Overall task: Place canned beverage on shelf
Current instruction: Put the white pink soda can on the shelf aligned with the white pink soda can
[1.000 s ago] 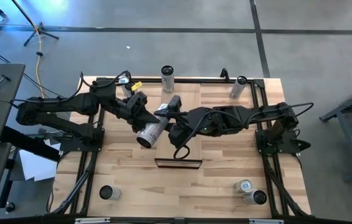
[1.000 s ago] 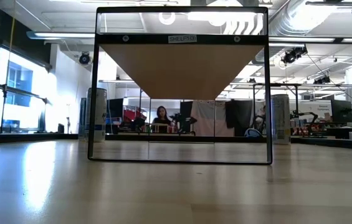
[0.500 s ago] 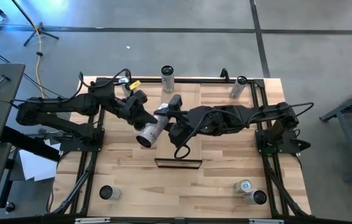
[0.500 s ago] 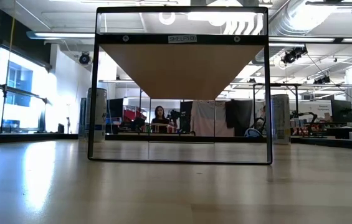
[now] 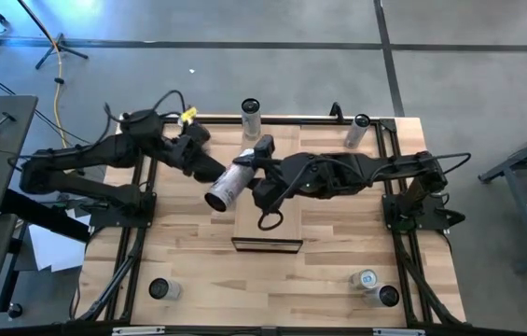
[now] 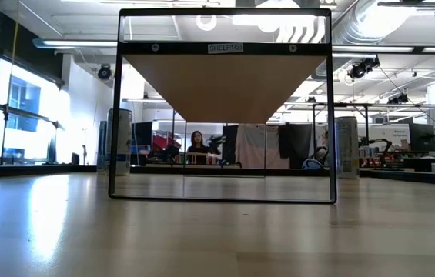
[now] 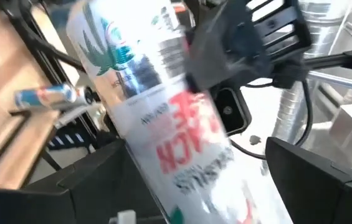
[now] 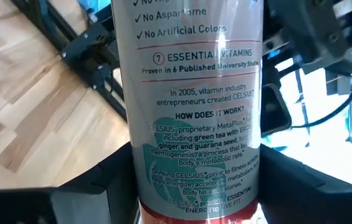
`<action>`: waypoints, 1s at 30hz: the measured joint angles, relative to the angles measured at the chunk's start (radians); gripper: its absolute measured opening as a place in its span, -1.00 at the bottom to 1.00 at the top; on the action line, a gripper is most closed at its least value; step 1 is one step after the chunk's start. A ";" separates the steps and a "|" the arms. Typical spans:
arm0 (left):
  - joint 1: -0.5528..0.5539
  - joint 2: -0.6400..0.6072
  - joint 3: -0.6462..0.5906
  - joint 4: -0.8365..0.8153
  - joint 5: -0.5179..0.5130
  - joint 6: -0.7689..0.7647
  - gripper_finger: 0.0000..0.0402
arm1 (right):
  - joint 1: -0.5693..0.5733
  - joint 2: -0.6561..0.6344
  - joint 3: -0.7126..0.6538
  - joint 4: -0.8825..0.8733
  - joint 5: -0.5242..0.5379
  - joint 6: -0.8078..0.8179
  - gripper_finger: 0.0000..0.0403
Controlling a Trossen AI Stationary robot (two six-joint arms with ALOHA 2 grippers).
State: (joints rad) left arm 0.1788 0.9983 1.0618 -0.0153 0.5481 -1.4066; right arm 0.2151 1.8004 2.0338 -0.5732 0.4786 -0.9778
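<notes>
Mid-handover: can [image 5: 226,187] held tilted in the air between both arms, above the shelf's left edge. Right gripper [image 5: 249,166] clamps it; left gripper [image 5: 209,171] looks spread (fingers flank can). Next: right arm carries it onto shelf, upright.

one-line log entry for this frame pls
phase: can mid-air, not yet on shelf | right gripper: shut on can | left gripper: at can's far side | can: tilted, above table
</notes>
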 joint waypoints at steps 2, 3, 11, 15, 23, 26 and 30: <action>0.018 -0.031 0.001 -0.052 -0.003 0.043 0.73 | 0.000 0.000 -0.002 -0.024 0.001 0.000 0.21; 0.025 -0.048 0.001 -0.084 -0.005 0.064 0.73 | 0.000 -0.001 -0.002 -0.026 0.002 0.009 0.21; 0.048 -0.181 0.002 -0.295 -0.125 0.302 0.73 | -0.016 -0.062 -0.002 -0.178 0.056 0.169 0.21; 0.044 -0.249 0.002 -0.407 -0.242 0.420 0.73 | -0.048 -0.112 -0.002 -0.375 0.064 0.371 0.21; 0.004 -0.318 0.003 -0.628 -0.495 0.459 0.73 | -0.147 -0.180 -0.002 -0.808 0.060 0.753 0.24; -0.010 -0.319 0.003 -0.653 -0.527 0.459 0.73 | -0.171 -0.216 -0.023 -0.850 0.042 0.819 0.24; -0.027 -0.317 0.003 -0.655 -0.535 0.467 0.73 | -0.190 -0.321 -0.160 -0.798 0.035 0.892 0.25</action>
State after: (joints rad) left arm 0.1514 0.6813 1.0649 -0.6704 0.0130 -0.9396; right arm 0.0254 1.4798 1.8743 -1.3707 0.5131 -0.0858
